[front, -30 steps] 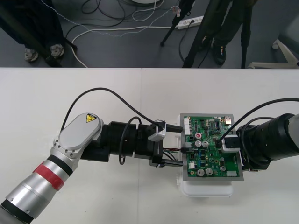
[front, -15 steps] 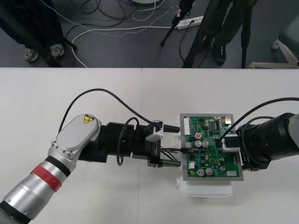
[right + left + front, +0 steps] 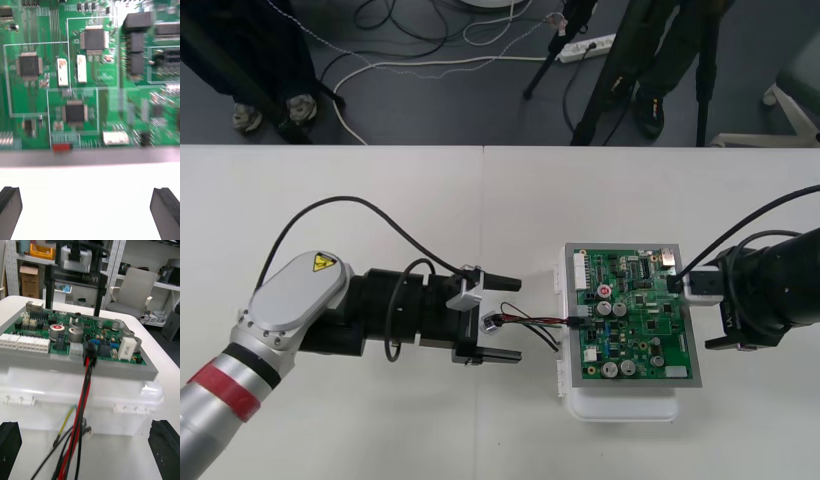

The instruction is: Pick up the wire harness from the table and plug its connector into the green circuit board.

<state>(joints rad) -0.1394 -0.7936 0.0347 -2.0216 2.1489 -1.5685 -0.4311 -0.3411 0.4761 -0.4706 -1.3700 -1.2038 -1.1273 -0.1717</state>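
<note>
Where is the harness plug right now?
In the front view the plug sits in the left edge of the green board, its wires trailing left between the open jaws of the left gripper.

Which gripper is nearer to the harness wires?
The left gripper: the wires run from between its open fingers to the board. The right gripper is at the board's other side.

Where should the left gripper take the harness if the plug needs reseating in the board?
Probably the black plug, not the wires: it is a rigid block standing at the green circuit board's left edge, while the wires are thin and slack. Come in from the left gripper's side, along the wires, and close on its flanks.
</note>
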